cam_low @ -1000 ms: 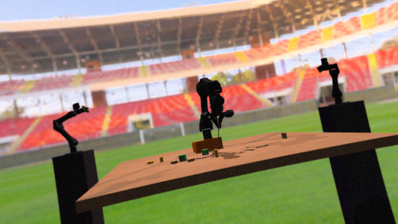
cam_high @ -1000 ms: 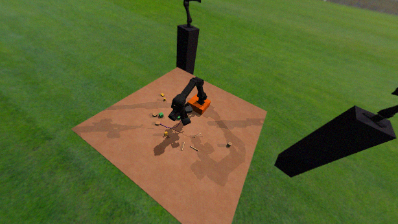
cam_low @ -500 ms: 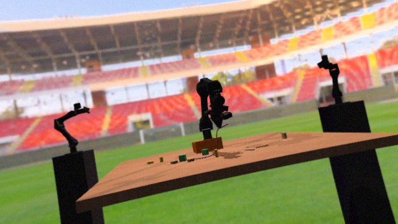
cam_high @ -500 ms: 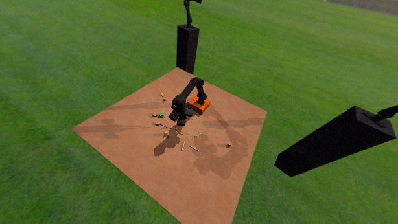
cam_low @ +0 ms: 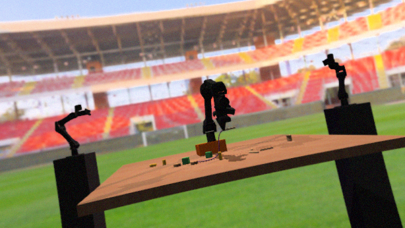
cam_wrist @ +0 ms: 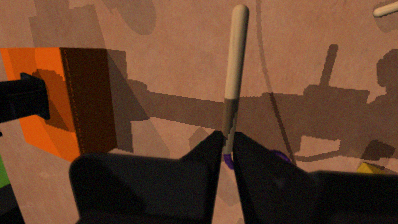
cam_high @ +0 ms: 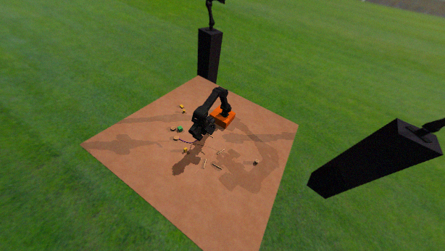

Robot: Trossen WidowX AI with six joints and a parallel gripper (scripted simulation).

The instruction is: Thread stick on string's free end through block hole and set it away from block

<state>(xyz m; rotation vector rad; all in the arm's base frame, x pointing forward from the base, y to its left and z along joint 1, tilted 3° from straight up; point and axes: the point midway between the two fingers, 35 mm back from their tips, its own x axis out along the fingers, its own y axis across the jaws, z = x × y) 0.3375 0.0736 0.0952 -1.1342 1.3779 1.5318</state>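
Observation:
My gripper (cam_low: 223, 128) (cam_wrist: 226, 138) is shut on the wooden stick (cam_low: 231, 128) (cam_wrist: 237, 60) near its string end. It holds the stick roughly level, high above the table. The purple string (cam_high: 186, 141) (cam_low: 219, 142) (cam_wrist: 281, 156) hangs from it and runs to the round wooden button (cam_high: 176, 138) (cam_low: 194, 163) on the table. A green block (cam_high: 180, 128) (cam_low: 185, 160) lies near the button. Another green block (cam_low: 208, 154) stands near the orange base and is hidden in the top view. I cannot make out the hole in any block. The string's path past the blocks is unclear.
Loose sticks (cam_high: 220, 151) (cam_high: 205, 164) (cam_high: 217, 166) lie right of the button. A yellow piece (cam_high: 185, 149) (cam_low: 219, 155) stands near the string. A wooden disc (cam_high: 173, 128) lies behind the button. A small brown piece (cam_high: 256, 162) (cam_low: 289, 138) stands far right. The orange base (cam_high: 225, 123) (cam_wrist: 92, 100) carries my arm.

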